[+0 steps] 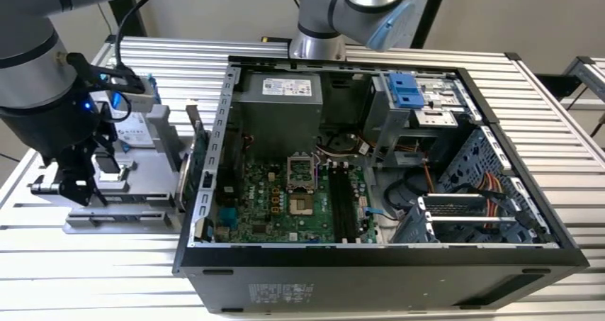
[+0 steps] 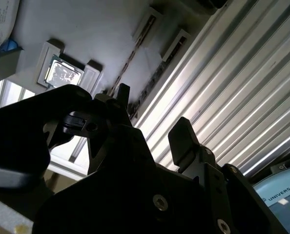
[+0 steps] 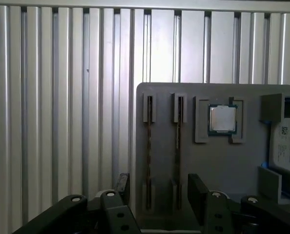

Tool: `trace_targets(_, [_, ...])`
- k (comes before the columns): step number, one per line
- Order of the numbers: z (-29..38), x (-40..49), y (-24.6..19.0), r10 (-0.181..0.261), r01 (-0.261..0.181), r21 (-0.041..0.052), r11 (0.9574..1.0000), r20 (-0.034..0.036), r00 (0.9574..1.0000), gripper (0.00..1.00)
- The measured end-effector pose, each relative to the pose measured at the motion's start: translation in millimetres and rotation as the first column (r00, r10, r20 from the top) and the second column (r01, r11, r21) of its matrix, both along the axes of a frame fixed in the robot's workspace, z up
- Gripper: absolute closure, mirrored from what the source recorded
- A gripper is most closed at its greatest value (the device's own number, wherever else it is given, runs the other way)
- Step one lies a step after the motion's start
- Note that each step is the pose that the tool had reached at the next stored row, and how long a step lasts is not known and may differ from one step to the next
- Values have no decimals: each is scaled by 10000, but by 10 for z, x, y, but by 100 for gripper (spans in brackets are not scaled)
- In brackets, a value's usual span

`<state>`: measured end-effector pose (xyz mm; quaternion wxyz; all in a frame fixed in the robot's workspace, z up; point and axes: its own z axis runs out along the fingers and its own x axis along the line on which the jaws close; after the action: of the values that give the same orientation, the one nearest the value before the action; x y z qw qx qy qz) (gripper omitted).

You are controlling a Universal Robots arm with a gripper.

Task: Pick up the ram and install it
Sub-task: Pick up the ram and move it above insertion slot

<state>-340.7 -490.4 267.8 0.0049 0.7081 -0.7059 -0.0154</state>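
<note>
Ribbed metal tabletop (image 3: 52,97) carries a grey tray (image 3: 223,170). In it the ram (image 3: 149,146) stands on edge in end slots, probably so that its long faces stay free for gripping. A second stick (image 3: 178,141) stands just beside it. The pincer (image 3: 159,183) hangs above both, spread wide and empty, one finger to either side. An open case (image 1: 378,261) sits right beside the tray.

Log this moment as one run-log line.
stage: before pickup | gripper: open, empty, above gray holder | ram: two sticks on edge in holder slots | processor chip: in holder beside them
</note>
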Motion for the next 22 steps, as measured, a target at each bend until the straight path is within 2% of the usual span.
trace_targets(22, [-232,0,-29,-49,49,-1,10000,-1,10000,0])
